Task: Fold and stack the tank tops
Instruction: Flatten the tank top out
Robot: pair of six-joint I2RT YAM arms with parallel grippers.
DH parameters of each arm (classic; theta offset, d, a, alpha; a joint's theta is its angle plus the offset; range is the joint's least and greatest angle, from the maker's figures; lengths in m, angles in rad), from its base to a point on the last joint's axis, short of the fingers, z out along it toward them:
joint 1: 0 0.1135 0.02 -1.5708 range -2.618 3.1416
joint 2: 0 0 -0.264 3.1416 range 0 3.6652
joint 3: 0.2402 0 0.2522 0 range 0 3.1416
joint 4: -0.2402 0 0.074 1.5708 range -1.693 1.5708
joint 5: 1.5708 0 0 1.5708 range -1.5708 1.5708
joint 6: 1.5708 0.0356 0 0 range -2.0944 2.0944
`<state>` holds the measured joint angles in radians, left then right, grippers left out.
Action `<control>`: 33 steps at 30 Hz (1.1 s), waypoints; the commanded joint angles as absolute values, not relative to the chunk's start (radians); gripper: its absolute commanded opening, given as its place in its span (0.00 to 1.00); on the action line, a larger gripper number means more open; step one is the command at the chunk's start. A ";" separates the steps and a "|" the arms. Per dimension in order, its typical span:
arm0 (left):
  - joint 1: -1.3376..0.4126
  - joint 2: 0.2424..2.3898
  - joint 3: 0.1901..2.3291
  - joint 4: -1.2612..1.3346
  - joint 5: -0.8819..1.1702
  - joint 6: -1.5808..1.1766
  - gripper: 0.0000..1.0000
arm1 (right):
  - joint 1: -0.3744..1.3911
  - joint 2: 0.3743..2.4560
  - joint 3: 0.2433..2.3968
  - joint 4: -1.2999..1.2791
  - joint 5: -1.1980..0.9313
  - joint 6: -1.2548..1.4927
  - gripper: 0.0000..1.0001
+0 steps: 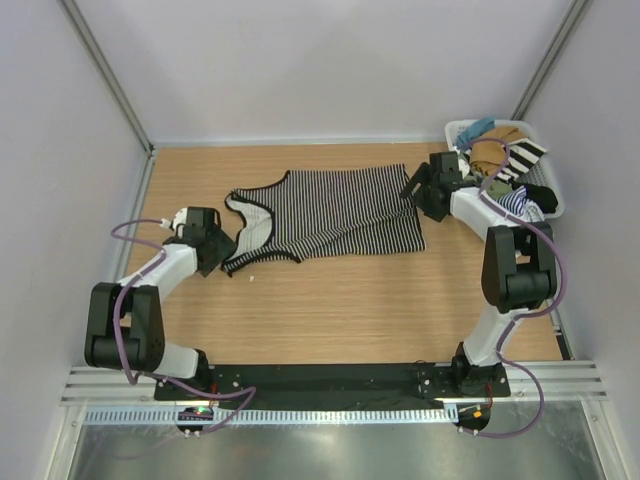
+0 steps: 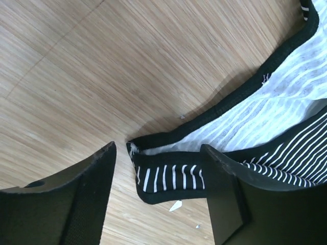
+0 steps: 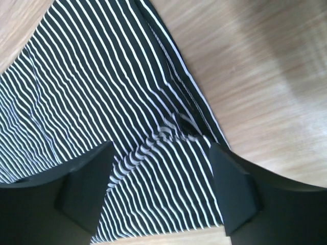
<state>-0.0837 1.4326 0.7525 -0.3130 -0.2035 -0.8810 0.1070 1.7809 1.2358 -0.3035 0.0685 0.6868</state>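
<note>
In the middle of the desk (image 1: 330, 310), seen from above, the black-and-white tank top (image 1: 330, 210) lies spread flat; its straps and neckline point to the left edge and its hem to the right edge. The left gripper (image 1: 225, 247) sits at the near strap, just beside the cloth; the right gripper (image 1: 418, 192) stands at the middle of the hem. A white basket (image 1: 452, 129) fills the far right corner of the desk, heaped with tan, teal, black and broad-striped clothes; a blue-and-white striped cloth (image 1: 515, 203) shows at its near side, partly hidden by the right arm, and I cannot tell its shape.

On the left wrist, the left gripper (image 2: 158, 153) is open; its two dark fingers (image 2: 87, 189) stand well apart with the strap end (image 2: 168, 178) lying on the wood between them, touched by neither. The tank top (image 2: 286, 102) runs off to the upper right, its pale inner side up and edged with black trim; a few white crumbs lie on the desk (image 2: 102, 61) near the strap.

On the right wrist, the right gripper (image 3: 161, 148) is likewise open; its fingers (image 3: 82, 189) hang apart over the tank top (image 3: 92, 81), holding nothing. A small pucker (image 3: 179, 127) rumples the stripes by the side seam; bare desk (image 3: 265, 66) lies to the right of the cloth's edge.
</note>
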 commanded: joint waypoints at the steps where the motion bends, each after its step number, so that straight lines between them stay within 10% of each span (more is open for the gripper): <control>1: -0.118 1.385 0.790 -0.319 -0.245 -0.876 0.71 | 0.103 1.809 1.319 -0.301 0.093 0.652 0.85; 7: -0.385 1.396 0.942 -0.472 -0.486 -0.813 0.76 | 0.101 1.720 1.250 -0.299 0.155 0.620 0.84; 14: -0.509 1.450 0.968 -0.433 -0.323 -0.801 0.59 | 0.103 1.565 1.072 -0.301 0.146 0.612 0.50; 33: -0.646 1.549 0.976 -0.341 -0.259 -0.851 0.56 | 0.104 1.535 0.841 -0.235 0.091 0.703 0.61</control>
<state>-0.6331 1.5421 0.9512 -0.3809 -0.2607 -0.8497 0.1043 1.5276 0.8524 -0.2916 0.0975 0.6674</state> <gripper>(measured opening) 0.558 0.608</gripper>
